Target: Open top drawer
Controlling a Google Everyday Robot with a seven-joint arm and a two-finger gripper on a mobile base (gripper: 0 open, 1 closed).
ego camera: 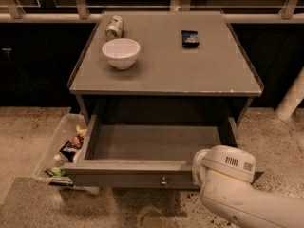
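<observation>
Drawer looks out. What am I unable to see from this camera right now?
- Tool, at the top drawer's front right: mostly covered by the white arm housing, so its grip is hidden.
- Anything below the top drawer: hidden by its front.
- Bin on the floor, left: contents too small to name.
- Can label: too small to read.
</observation>
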